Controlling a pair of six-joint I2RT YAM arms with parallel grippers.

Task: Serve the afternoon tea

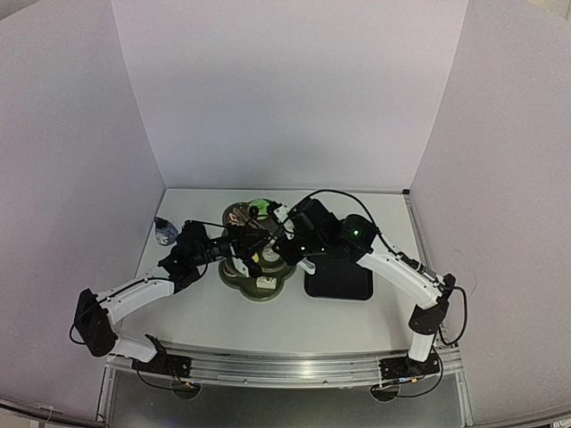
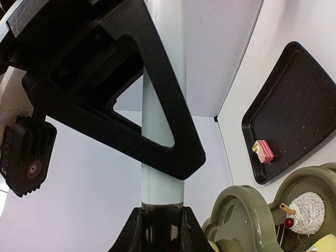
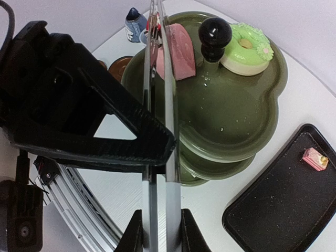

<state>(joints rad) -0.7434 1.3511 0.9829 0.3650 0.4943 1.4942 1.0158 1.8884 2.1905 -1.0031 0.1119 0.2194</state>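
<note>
Right gripper [image 3: 157, 173] clamping tongs [image 3: 169, 121], pink cake [image 3: 181, 52] on stand [image 3: 236, 115]

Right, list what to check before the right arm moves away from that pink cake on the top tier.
1. Right gripper shut on the tongs: ok.
2. Pink cake pinched between the tong tips: no.
3. Cake on the stand's top tier, inside its rim: ok.
4. Cake resting on the tier rather than hanging above it: cannot tell.
5. Cake apart from the green doughnut: ok. Apart from the black knob: cannot tell, they stand very close.
6. Left gripper, shut on a pale bar, out of the way: cannot tell.
</note>
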